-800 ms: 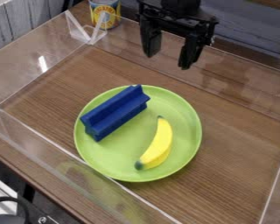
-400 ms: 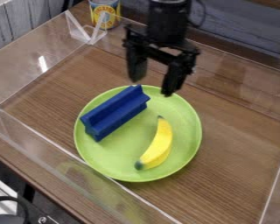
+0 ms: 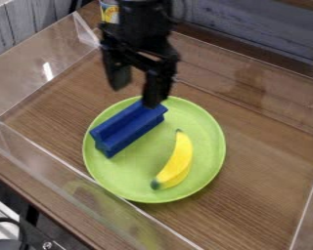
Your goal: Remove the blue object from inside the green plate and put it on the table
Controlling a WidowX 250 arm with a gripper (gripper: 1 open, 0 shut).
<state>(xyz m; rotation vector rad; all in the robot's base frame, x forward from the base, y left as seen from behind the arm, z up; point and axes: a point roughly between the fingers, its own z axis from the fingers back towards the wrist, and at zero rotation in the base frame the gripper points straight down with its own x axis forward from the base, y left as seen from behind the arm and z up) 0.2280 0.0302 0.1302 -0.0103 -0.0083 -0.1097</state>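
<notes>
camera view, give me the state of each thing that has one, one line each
gripper: open, pointing down, above the far end of the block, holding nothing
blue object: lying flat in the plate, not gripped
green plate: flat on the table, holding block and banana
banana: lying in the plate, apart from the block

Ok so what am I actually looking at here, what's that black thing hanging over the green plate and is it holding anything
That black thing is the end effector of a robot arm, a two-fingered claw pointing down. The single camera looks down at an angle across a wooden table fenced by clear plastic walls. On the table sits a green plate holding a blue block and a yellow banana. The claw is open and empty, poised just above the far end of the block; I can't tell if it touches it.
</notes>
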